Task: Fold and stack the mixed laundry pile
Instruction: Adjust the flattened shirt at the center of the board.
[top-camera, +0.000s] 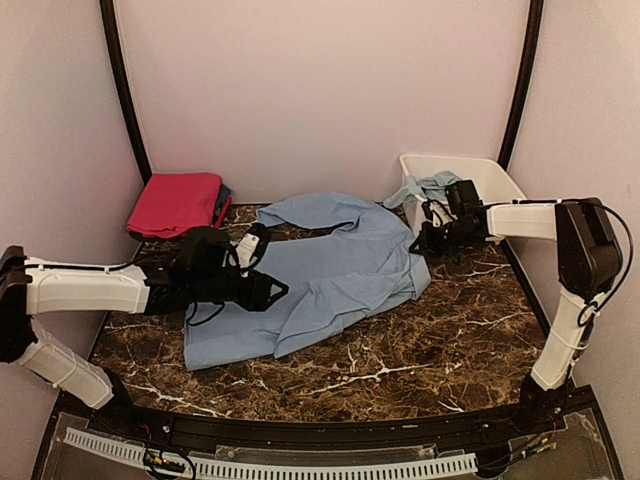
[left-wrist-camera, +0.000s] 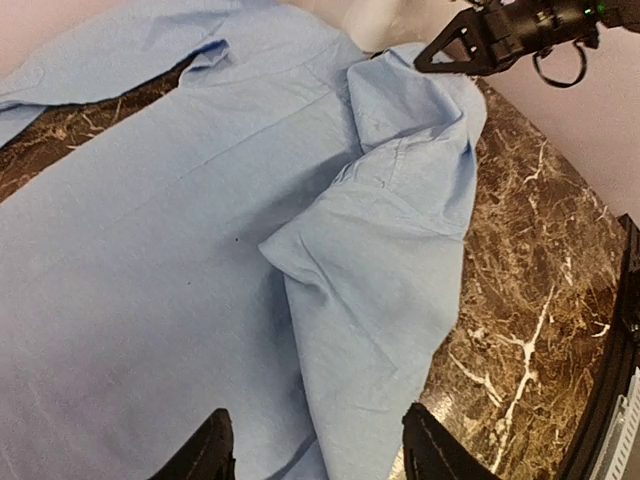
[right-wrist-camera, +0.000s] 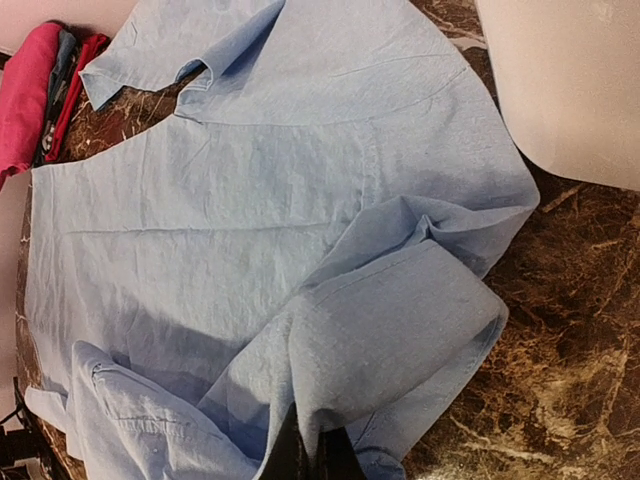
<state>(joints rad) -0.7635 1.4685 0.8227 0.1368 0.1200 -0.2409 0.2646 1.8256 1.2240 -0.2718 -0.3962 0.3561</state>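
Pale blue shirt (top-camera: 330, 270) lay spread on marble worktop (top-camera: 400, 370), left edge hidden under the left arm (top-camera: 90, 288). Left claw (left-wrist-camera: 318, 455) stood parted above it, gripping nothing; right claw (right-wrist-camera: 315, 455), mostly cut off from view, pinched a raised shirt fold.

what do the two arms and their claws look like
The left arm and right arm both have white boxy links joined by black joints and black wrists. Thin black cables loop loosely beside them. The left claw has two black, blunt, wedge-shaped fingers. The right claw is black too, with a triangular frame behind its narrow tips.
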